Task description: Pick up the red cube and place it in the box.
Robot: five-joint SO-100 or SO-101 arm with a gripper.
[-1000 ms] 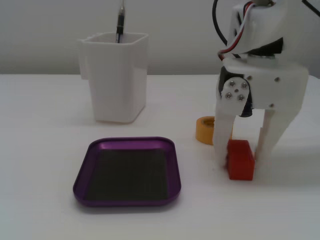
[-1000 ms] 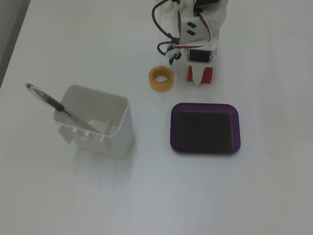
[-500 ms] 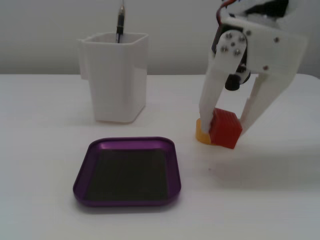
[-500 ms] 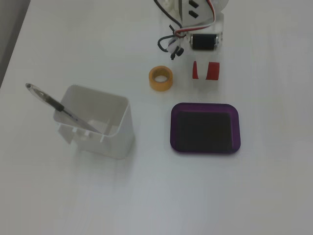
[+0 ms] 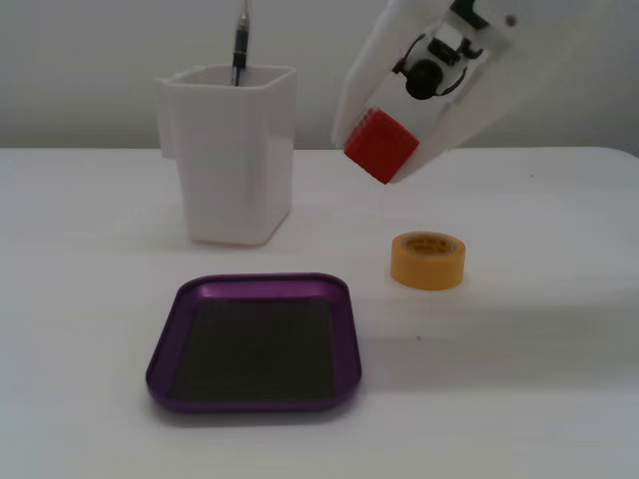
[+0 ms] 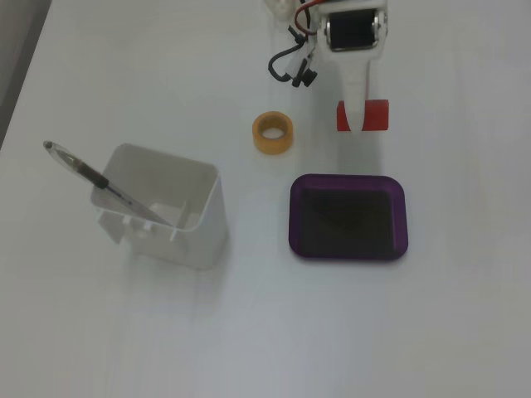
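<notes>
The arm (image 5: 479, 60) runs off the top edge in both fixed views, so only its lower end shows. The claw's (image 6: 362, 123) white finger (image 6: 358, 104) covers the middle of the red cube (image 6: 375, 115) from above — and in a fixed view its blurred shell hides the cube's upper faces. The pen (image 5: 240, 45) (its tip cut off by the top edge) sticks up above the rim of the white box (image 5: 232, 150).

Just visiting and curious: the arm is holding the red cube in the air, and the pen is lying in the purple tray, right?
Not quite. The gripper does hold the red cube aloft, but the pen stands in the white container; the purple tray is empty, as both fixed views show.
</notes>
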